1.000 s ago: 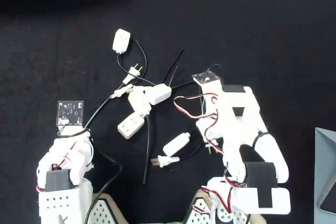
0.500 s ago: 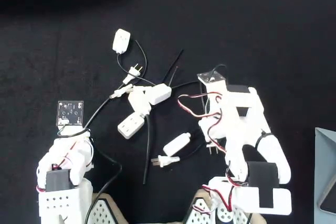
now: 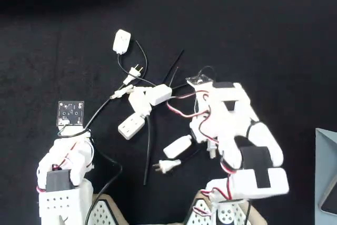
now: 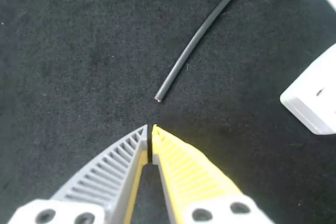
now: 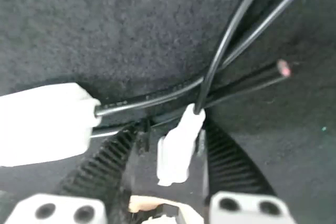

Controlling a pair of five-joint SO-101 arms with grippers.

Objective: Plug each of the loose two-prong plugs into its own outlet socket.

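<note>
Grasping step, right arm: the right end effector [image 5: 173, 129] has its jaws part open around a white two-prong plug [image 5: 176, 153], with the plug's cord [image 5: 231, 30] running out ahead of the tips. A white cord-end body [image 5: 42, 124], probably a socket, lies on the tabletop [image 5: 105, 24] just beside the jaws. The left end effector [image 4: 151, 129] is fully closed and empty, with a cut black cable end [image 4: 157, 98] just ahead of it.

Judgement: insertion not yet begun. Next, close the jaws on the plug, line the prongs up with the socket slots and push straight; the left arm is likely needed to brace the socket.
</note>
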